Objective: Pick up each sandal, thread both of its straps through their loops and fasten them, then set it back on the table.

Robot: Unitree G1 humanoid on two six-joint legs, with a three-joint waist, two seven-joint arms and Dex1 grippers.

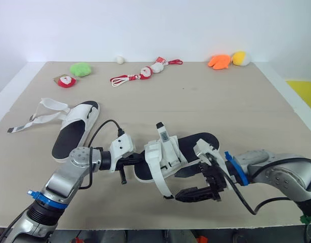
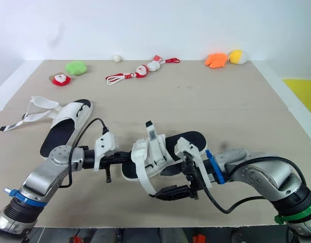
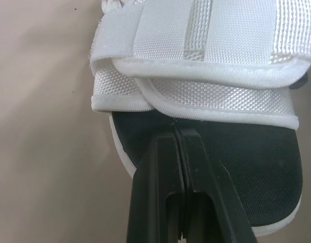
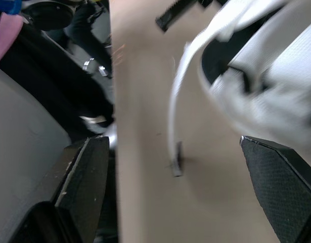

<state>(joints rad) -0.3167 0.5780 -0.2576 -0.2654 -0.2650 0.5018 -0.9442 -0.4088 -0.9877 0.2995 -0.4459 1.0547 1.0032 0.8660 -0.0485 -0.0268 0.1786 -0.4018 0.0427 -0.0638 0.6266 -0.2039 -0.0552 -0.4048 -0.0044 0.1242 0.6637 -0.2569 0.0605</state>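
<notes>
Your left gripper [image 3: 178, 134] is pressed shut, tips touching the footbed of the sandal [image 1: 195, 144] near the tabletop's front edge, while your right gripper [image 4: 170, 144] gapes wide, holding nothing, beside its loose strap [image 4: 176, 109].

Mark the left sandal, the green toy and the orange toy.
left sandal [image 1: 69, 135], left eye view, black footbed
green toy [image 1: 81, 69], left eye view, its middle
orange toy [image 1: 219, 61], left eye view, its middle

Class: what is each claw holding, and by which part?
Left claw: seemingly the black-soled white-strapped sandal, by its woven strap's edge. Right claw: open, holding nothing.
</notes>
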